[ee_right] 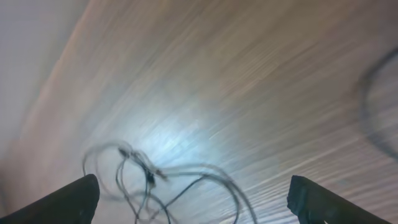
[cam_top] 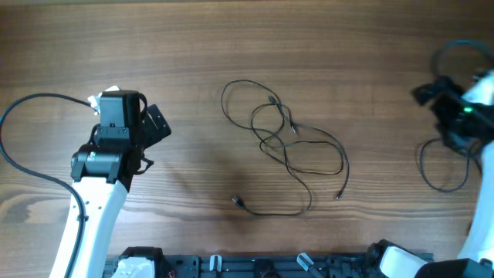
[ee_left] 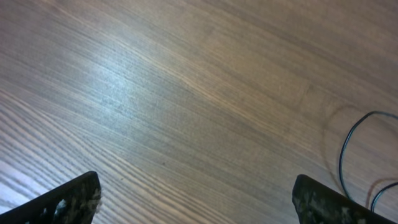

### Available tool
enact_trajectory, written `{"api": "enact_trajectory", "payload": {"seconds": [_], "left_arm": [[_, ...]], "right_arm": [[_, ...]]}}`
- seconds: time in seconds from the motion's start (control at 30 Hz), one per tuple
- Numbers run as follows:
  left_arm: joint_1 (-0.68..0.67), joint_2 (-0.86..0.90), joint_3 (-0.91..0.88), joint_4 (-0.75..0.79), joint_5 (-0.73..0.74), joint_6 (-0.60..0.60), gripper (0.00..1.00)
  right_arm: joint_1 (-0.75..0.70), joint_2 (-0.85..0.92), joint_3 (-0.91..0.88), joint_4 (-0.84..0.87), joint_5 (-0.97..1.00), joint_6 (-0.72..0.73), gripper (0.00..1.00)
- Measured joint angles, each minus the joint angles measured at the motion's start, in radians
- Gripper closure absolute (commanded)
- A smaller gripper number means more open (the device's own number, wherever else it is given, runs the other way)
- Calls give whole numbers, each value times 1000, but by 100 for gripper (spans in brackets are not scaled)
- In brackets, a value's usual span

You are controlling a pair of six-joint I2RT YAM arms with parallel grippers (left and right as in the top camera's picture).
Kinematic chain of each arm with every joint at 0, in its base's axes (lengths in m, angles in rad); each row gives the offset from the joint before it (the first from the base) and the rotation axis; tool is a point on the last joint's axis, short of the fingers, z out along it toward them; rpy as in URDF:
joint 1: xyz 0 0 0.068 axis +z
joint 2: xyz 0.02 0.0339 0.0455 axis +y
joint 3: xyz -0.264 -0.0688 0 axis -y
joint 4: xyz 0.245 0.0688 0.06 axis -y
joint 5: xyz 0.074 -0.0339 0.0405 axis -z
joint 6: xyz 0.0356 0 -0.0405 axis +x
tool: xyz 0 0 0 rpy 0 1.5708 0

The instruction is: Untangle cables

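Left fingers [ee_left: 68, 199] and right fingers [ee_right: 68, 199] gape apart, clear of the cables [cam_top: 285, 147], so pinching one plug end [cam_top: 237, 201] and drawing it slowly outward seems best.

L arm [cam_top: 99, 205]: white tube link, blk joint, blk boxy wrist w/ small white bit on top. Thick blk cable [cam_top: 46, 95] runs off it in a big loop. R arm [cam_top: 480, 224]: white link, blk wrist, green LED [cam_top: 467, 110], blue wire [cam_top: 461, 45], blk cable loop [cam_top: 422, 164]. L fingertips [ee_left: 68, 200] & R fingertips [ee_right: 323, 202]: dark, wedge-shaped; L ones speckled.
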Motion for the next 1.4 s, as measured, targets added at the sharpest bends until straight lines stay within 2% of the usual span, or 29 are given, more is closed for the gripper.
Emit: {"api": "enact_trajectory", "payload": {"seconds": [0.23, 0.4, 0.47, 0.6, 0.77, 0.93, 1.0, 1.03, 1.1, 1.13, 1.17, 1.2, 1.27, 1.4], "left_arm": [[0, 0, 0, -1, 0, 0, 0], [0, 0, 0, -2, 0, 0, 0], [0, 0, 0, -2, 0, 0, 0], [0, 0, 0, -1, 0, 0, 0], [0, 0, 0, -1, 0, 0, 0], [0, 0, 0, -1, 0, 0, 0], [0, 0, 0, -1, 0, 0, 0], [0, 0, 0, -1, 0, 0, 0], [0, 0, 0, 0, 0, 0, 0], [0, 0, 0, -1, 0, 0, 0], [0, 0, 0, -1, 0, 0, 0], [0, 0, 0, -1, 0, 0, 0], [0, 0, 0, -1, 0, 0, 0], [0, 0, 0, 0, 0, 0, 0]], "right_arm": [[390, 10, -203, 270, -3, -108, 1], [569, 17, -353, 441, -3, -213, 1], [616, 44, -390, 454, -2, -247, 12], [676, 148, -394, 474, -2, -280, 13], [682, 294, -395, 542, -2, -285, 12], [682, 346, -395, 543, -2, -319, 18], [682, 346, -395, 533, -3, -364, 24], [682, 346, -395, 527, -3, -403, 24], [682, 346, -395, 499, -3, -537, 25], [682, 346, -395, 480, -2, -610, 55], [682, 346, -395, 459, -3, -674, 96], [682, 346, -395, 444, -2, -764, 96], [682, 348, -395, 444, 0, -834, 96], [682, 348, -393, 402, 61, -842, 96]]}}
